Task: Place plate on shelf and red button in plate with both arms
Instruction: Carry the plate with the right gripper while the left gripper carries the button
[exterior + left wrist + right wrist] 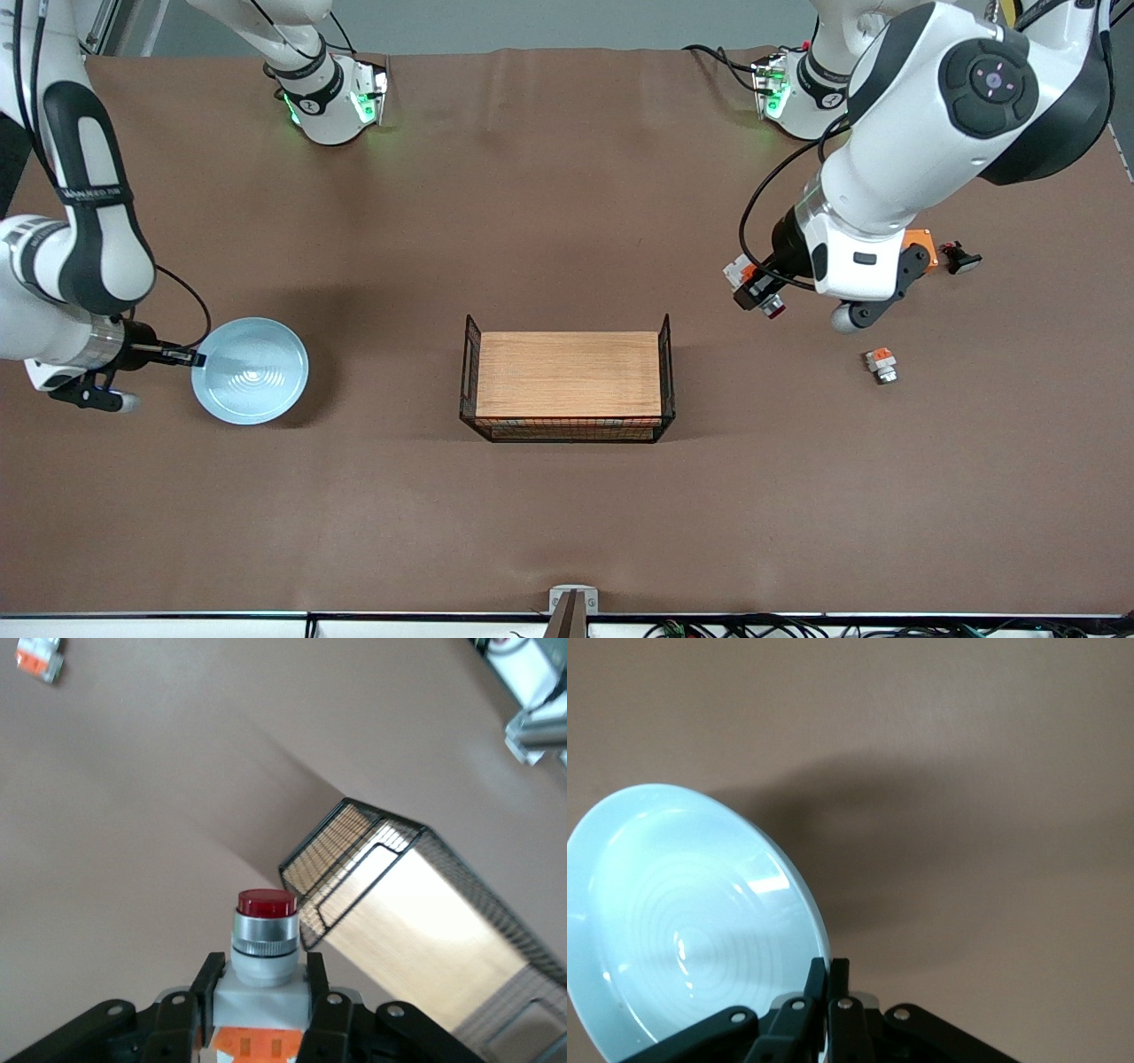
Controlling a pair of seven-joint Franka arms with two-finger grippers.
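Pinching the rim of the plate [251, 370], the right gripper [188, 358] holds it at the right arm's end of the table, its fingers [818, 985] closed tight on the edge. Over bare cloth between the wire basket [567, 432] and the orange box [921, 244], the left gripper [760, 292] clamps the red button [769, 301], cap [266, 903] pointing outward. No readable writing on either piece.
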